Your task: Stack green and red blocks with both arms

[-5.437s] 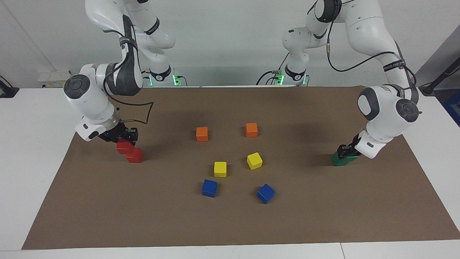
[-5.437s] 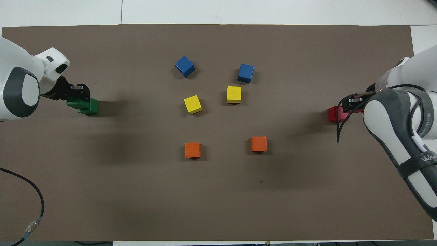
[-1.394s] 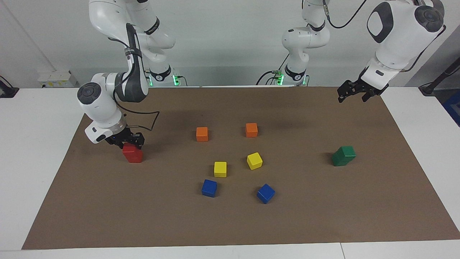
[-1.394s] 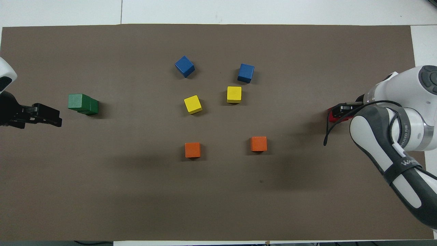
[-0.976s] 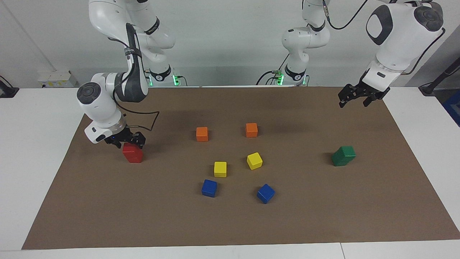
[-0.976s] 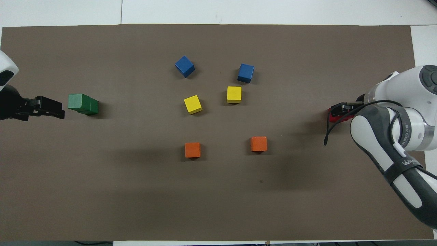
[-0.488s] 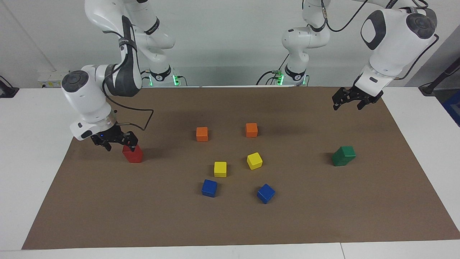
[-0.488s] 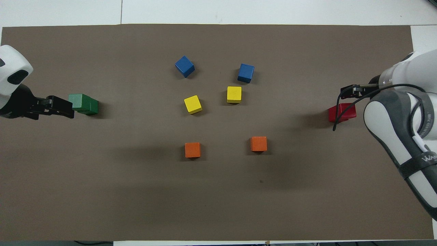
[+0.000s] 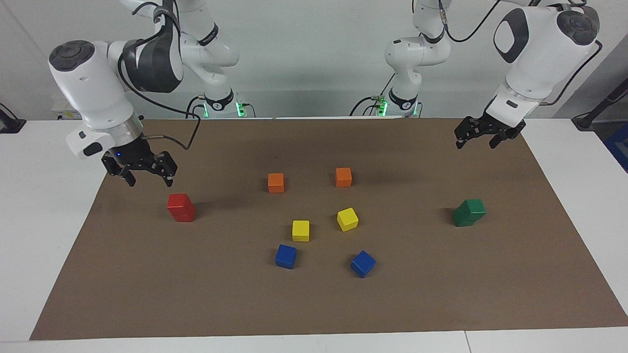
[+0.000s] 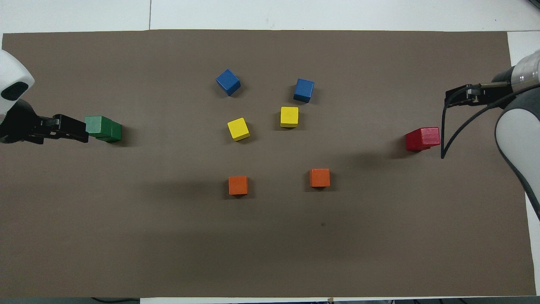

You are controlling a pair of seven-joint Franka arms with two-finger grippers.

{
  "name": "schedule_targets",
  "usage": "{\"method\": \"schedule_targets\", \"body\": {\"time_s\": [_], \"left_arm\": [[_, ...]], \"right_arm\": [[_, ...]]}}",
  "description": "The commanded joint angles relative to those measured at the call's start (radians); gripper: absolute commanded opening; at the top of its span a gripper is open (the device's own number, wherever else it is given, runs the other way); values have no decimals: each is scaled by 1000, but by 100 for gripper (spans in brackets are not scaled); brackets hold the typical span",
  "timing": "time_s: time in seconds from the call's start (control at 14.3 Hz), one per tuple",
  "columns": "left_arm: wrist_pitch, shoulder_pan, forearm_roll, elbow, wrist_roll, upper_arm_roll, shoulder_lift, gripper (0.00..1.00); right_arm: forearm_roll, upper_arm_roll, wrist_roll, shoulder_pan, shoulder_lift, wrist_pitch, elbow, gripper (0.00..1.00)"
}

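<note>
My right claw [image 9: 145, 175] wide open, empty, above red stack [image 9: 180, 207] | left claw [image 9: 475, 138] open, empty | green stack's [image 9: 469, 212] lower cube half-hidden

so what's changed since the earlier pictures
Both grippers let go and rose: the right gripper left its red block on the red stack, and the left gripper released the green stack. Both now hang open above the mat. The orange, yellow and blue cubes stayed put.
</note>
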Motion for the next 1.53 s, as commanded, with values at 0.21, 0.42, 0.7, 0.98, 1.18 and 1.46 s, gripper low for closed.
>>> {"method": "schedule_targets", "body": {"time_s": [0.21, 0.42, 0.7, 0.98, 1.18, 1.46], "left_arm": [[-24, -13, -2, 26, -8, 2, 12, 100], [-24, -16, -2, 22, -9, -1, 6, 100], [-26, -17, -2, 20, -9, -1, 3, 100], [-24, -19, -2, 20, -9, -1, 3, 100], [-24, -17, -2, 20, -9, -1, 3, 100], [-26, -19, -2, 20, -9, -1, 2, 100]], "right_arm": [[19, 0, 3, -9, -102, -196, 2, 100], [19, 0, -3, -4, -129, -223, 15, 100], [42, -41, 0, 68, -135, -223, 19, 100], [81, -213, -2, 191, -139, -284, 42, 100], [75, -219, -11, 188, -137, -292, 45, 100], [72, -222, -5, 191, -139, -299, 42, 100]]}}
